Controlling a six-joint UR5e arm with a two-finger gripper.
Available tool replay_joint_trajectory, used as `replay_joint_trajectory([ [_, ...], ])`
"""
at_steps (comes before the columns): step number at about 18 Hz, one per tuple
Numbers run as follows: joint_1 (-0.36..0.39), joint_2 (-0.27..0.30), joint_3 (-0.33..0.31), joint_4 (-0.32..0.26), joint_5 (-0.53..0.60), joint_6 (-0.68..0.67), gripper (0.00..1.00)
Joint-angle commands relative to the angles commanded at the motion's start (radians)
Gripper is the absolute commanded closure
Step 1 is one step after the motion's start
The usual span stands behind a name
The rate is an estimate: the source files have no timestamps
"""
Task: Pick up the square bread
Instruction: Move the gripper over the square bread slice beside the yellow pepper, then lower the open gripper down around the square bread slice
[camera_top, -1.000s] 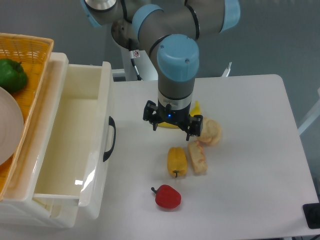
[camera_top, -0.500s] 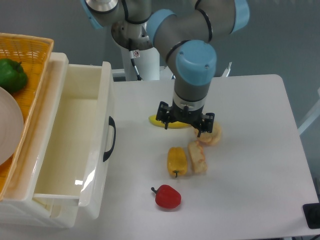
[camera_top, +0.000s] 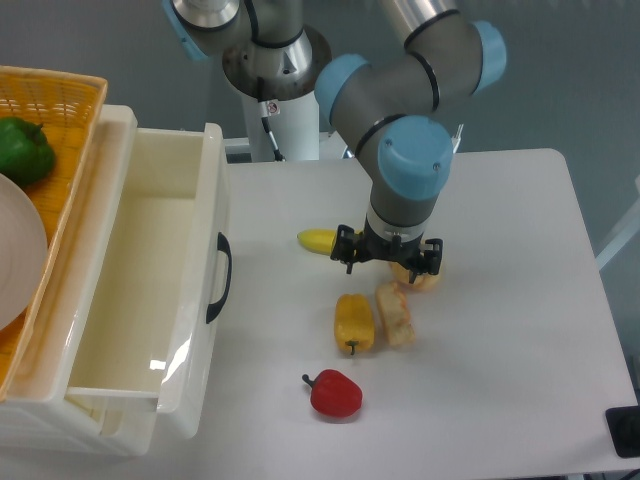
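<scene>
Since a second ago the hand (camera_top: 391, 262) has swung right, now just beyond the square bread (camera_top: 395, 314). Its fingers look parted and empty; descent, grip and lift remain.

1. Tan square bread (camera_top: 395, 314) with orange-brown crust edges
2. Yellow pepper (camera_top: 354, 321), red pepper (camera_top: 335, 394), yellow banana (camera_top: 319, 240)
3. Pale beige bun (camera_top: 416, 277)
4. Black gripper (camera_top: 390, 262) under a grey arm (camera_top: 404, 165) with light-blue caps
5. White table (camera_top: 510, 330); cream-white drawer (camera_top: 140, 290) with black handle (camera_top: 219, 277)
6. Orange woven basket (camera_top: 60, 110) holding a green pepper (camera_top: 24, 148) and a white plate (camera_top: 18, 250)
</scene>
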Motion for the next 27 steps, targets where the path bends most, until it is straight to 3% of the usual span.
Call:
replay_joint_trajectory([
  [4, 0.031, -0.028, 0.002, 0.009, -0.002, 0.005, 0.00],
  [7, 0.063, -0.067, 0.002, 0.051, -0.005, 0.009, 0.00],
  [13, 0.066, -0.114, 0.009, 0.083, -0.002, 0.003, 0.00],
  [27, 0.058, -0.137, 0.003, 0.094, -0.005, -0.003, 0.00],
])
